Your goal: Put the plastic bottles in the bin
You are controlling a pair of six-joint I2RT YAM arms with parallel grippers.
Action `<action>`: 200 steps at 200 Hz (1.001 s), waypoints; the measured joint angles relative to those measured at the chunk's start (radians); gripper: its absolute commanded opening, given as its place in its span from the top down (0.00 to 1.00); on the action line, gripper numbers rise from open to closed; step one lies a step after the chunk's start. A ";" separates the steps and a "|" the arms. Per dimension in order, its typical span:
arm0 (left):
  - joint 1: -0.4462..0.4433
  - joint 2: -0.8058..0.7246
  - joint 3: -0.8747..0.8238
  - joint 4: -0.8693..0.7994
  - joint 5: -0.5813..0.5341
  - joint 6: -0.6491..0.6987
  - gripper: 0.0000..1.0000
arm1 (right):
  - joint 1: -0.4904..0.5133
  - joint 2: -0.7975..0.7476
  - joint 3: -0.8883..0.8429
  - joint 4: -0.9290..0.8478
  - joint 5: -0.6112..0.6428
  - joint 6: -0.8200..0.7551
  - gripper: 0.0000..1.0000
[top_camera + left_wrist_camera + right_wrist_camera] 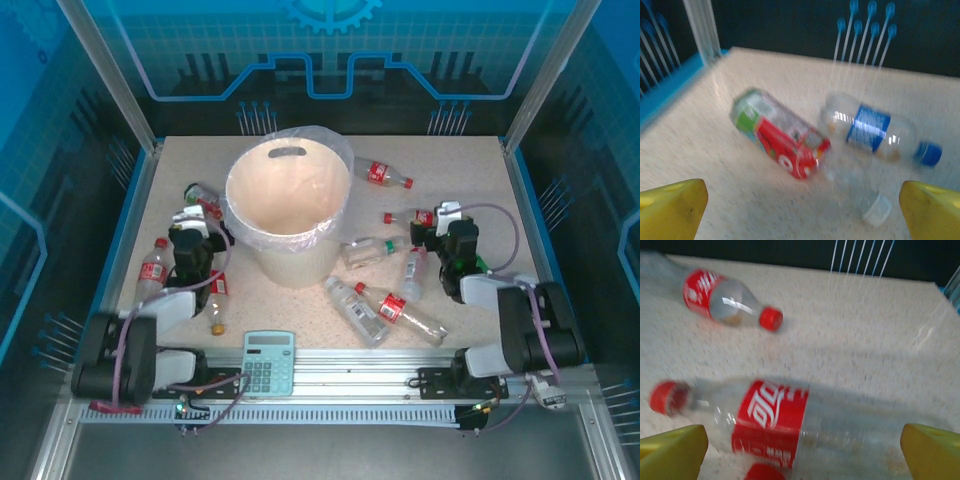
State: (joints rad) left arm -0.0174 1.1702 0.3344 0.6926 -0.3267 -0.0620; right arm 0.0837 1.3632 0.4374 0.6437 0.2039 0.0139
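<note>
1. At the far left a red-labelled bottle (153, 268) lies flat near the table edge. A yellowish-capped bottle (216, 300) lies just beside your left arm.
2. Your left gripper (198, 218) hovers just left of the bin with its fingers spread wide and holding nothing. In its wrist view, which is blurred, the yellow fingertips (675, 207) stand far apart. A green-and-red bottle (780, 135) and a blue-labelled bottle (880, 132) lie on their sides ahead.
3. The bin (290, 262) stands upright at the far centre. Its inside looks bare, so I judge you are at the first step, reaching for a bottle.
4. Right of the bin, a loose cluster of bottles (400, 308) lies flat on the table.
5. Your right gripper (447, 215) is also wide open and empty. In its wrist view the near bottle (770, 422) lies crosswise between the fingers. A second red-capped bottle (725, 297) lies farther off.
6. For the next move, lower the right gripper onto the near bottle and close across its body, not the cap. It is round and light and may roll, so keep it centred between the fingers. Then lift it clear of the bin's rim before you let go.
</note>
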 measured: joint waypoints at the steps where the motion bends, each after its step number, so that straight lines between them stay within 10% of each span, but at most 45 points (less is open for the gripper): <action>1: 0.001 -0.017 0.004 -0.013 -0.004 0.000 0.01 | 0.000 -0.010 0.008 -0.018 0.000 0.001 0.00; 56: 0.029 -0.324 0.412 -0.663 -0.051 -0.196 0.08 | -0.006 -0.201 0.459 -0.685 0.021 0.065 0.00; 138: -0.032 0.004 1.051 -1.244 0.345 -0.222 0.11 | -0.148 0.105 0.743 -1.328 0.014 -0.035 0.00; 200: -0.104 0.150 1.112 -1.369 0.388 -0.145 0.09 | -0.217 0.277 0.848 -1.559 -0.034 -0.061 0.00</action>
State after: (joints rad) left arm -0.1211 1.3205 1.4467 -0.6762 0.0616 -0.2070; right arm -0.1329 1.6405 1.2850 -0.9157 0.1703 -0.0467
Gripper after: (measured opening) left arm 0.912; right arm 0.996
